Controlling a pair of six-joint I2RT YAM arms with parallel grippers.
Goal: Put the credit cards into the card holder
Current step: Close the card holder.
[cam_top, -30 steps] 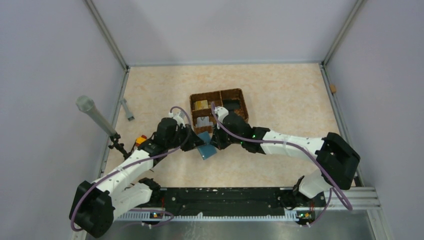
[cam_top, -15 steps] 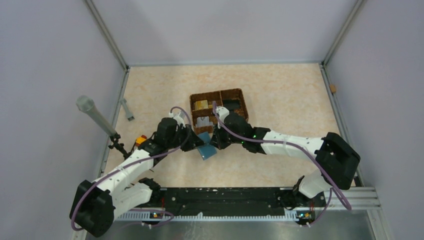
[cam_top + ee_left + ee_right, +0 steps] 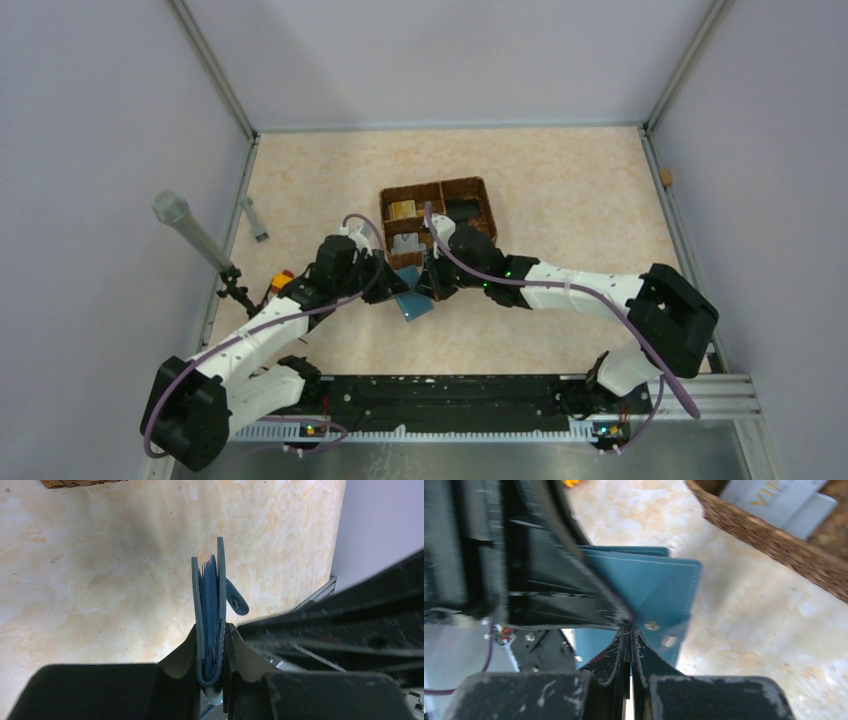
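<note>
The teal card holder (image 3: 413, 302) is folded and held off the table between both arms. My left gripper (image 3: 396, 284) is shut on it; in the left wrist view the holder (image 3: 210, 600) stands edge-on between the fingers of my left gripper (image 3: 211, 630), its strap hanging to the right. My right gripper (image 3: 426, 284) is shut. In the right wrist view its tips (image 3: 629, 628) press against the holder's face (image 3: 659, 582) beside the stud. Gold credit cards (image 3: 403, 210) and white-grey cards (image 3: 408, 243) lie in the basket. The white-grey cards also show in the right wrist view (image 3: 774, 500).
The brown wicker compartment basket (image 3: 440, 184) stands just behind the grippers; its rim shows in the right wrist view (image 3: 764, 535). A yellow-and-red toy block (image 3: 283, 280) sits left of my left arm. A grey cylinder on a stand (image 3: 190, 232) and a small grey piece (image 3: 256, 219) are at the left wall.
Almost nothing; my right arm has edged slightly left toward the holder. The left gripper keeps its hold.
</note>
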